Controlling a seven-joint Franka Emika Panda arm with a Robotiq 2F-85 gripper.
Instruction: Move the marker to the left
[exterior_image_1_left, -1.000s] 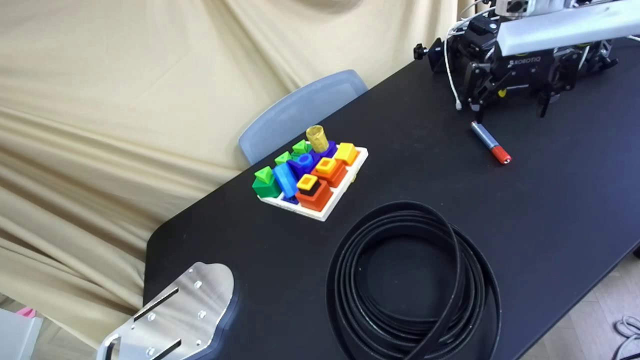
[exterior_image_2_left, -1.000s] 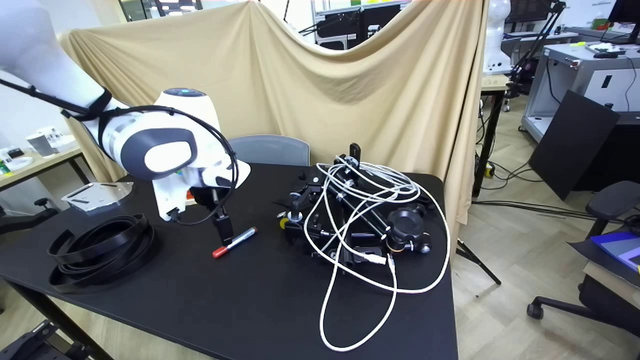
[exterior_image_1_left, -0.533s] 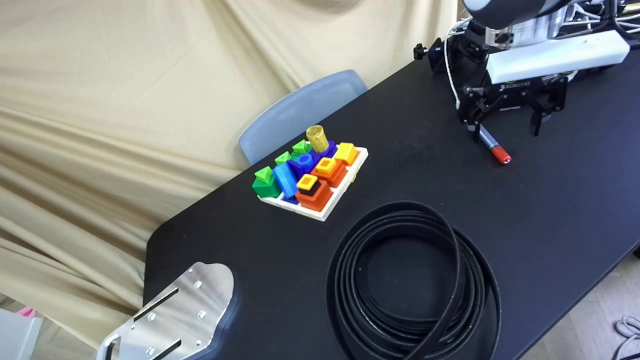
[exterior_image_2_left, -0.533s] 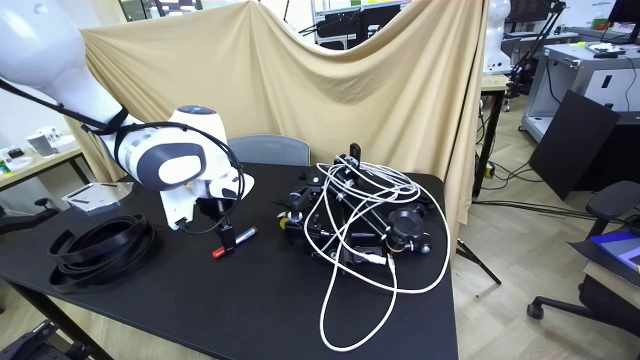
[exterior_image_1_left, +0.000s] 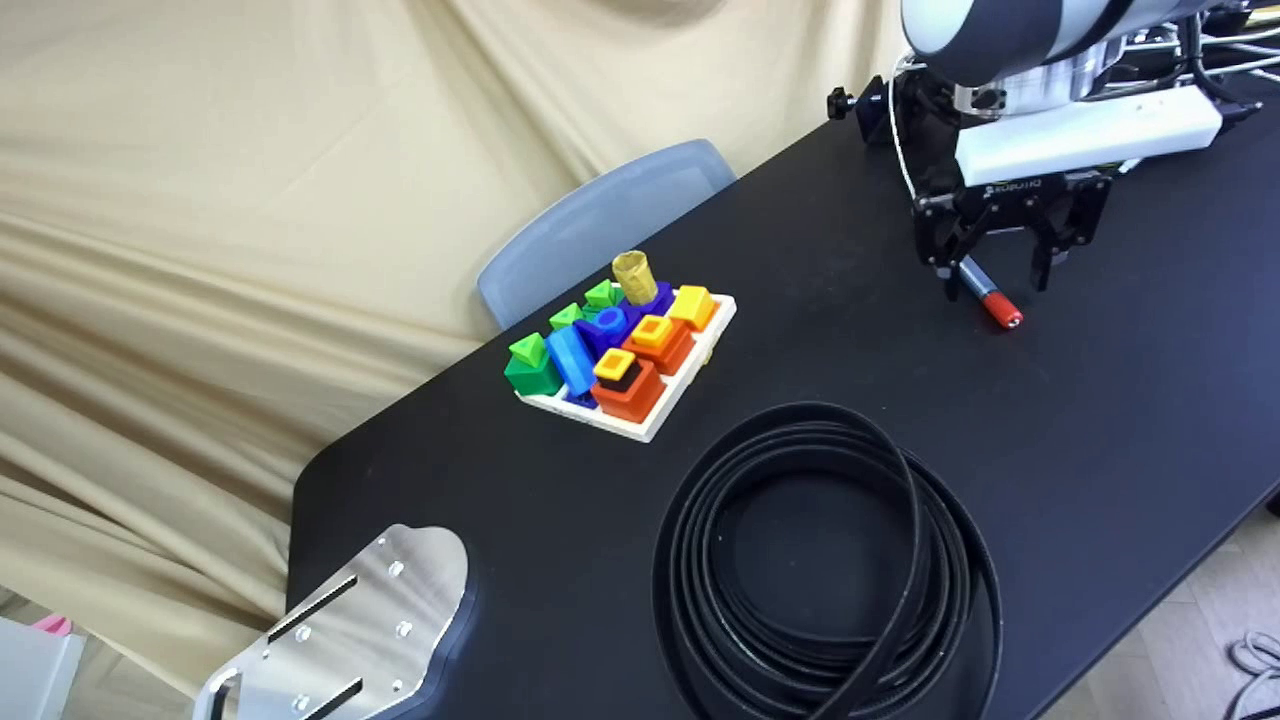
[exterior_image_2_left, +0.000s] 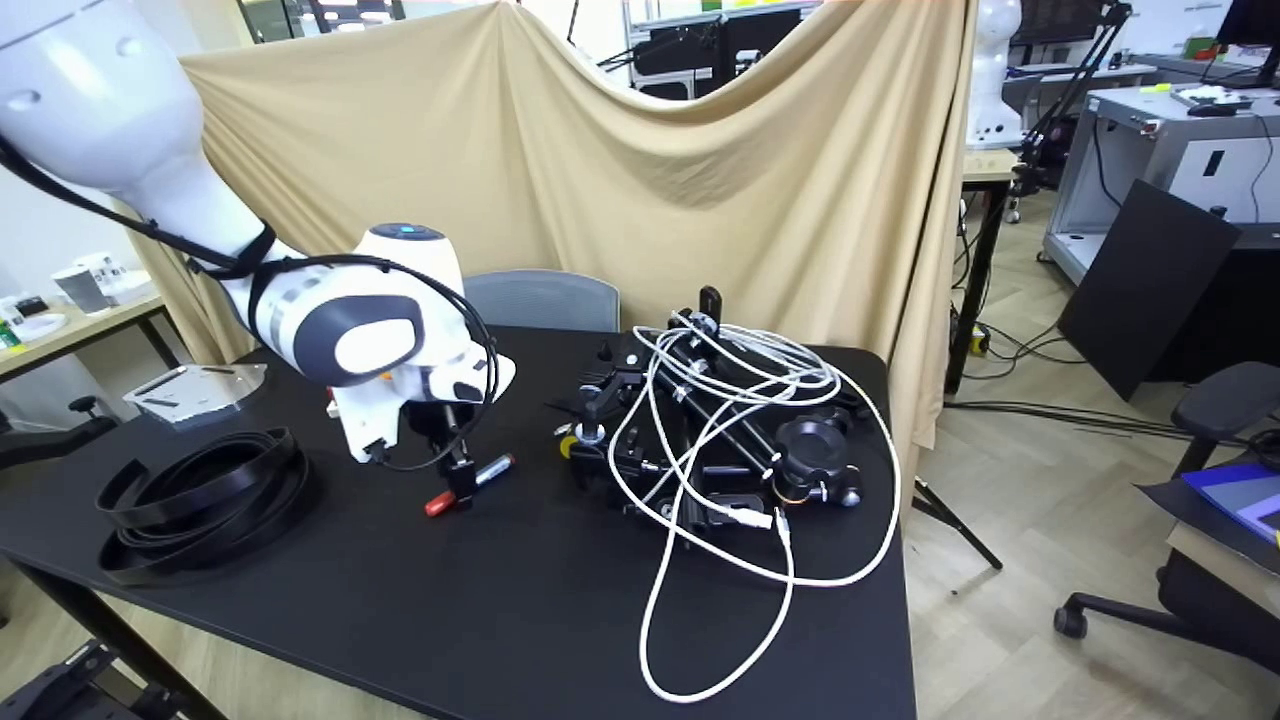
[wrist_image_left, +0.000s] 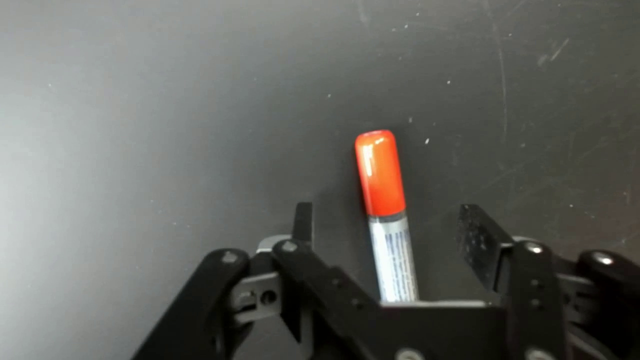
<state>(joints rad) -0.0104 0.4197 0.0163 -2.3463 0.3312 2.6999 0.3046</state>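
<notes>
While a beige cloth (exterior_image_1_left: 250, 200) hangs behind it, the black bench (exterior_image_1_left: 560, 530) carries, at the left of an exterior view, a silver, slotted metal plate (exterior_image_1_left: 350, 625); next along, a pale blue-grey chair back (exterior_image_1_left: 605, 225) shows beyond the far edge; in front of that chair, on the bench, sits a white board (exterior_image_1_left: 680, 382) set with green, blue, orange and yellow blocks (exterior_image_1_left: 632, 392), with a gold-coloured cylinder (exterior_image_1_left: 636, 280) toward its far side; further right and nearer the camera lies a coil of flat black strap (exterior_image_1_left: 690, 560); well apart from these, on the right, the marker (exterior_image_1_left: 990, 293) lies on the bench, its red cap (wrist_image_left: 381, 172) toward that camera and its grey barrel (wrist_image_left: 395, 260) running back; the hand (exterior_image_1_left: 997, 284) is spread, with fingers (wrist_image_left: 302, 222) to either side of it, and the wrist view shows the marker about midway with a gap to each finger; how near the fingers come to the bench is hard to judge; the white arm (exterior_image_2_left: 190, 195) slopes down to the hand; right of the marker in an exterior view, black stands and clamps (exterior_image_2_left: 815, 452) lie heaped, with a tangled white cable (exterior_image_2_left: 750, 517) over them.
</notes>
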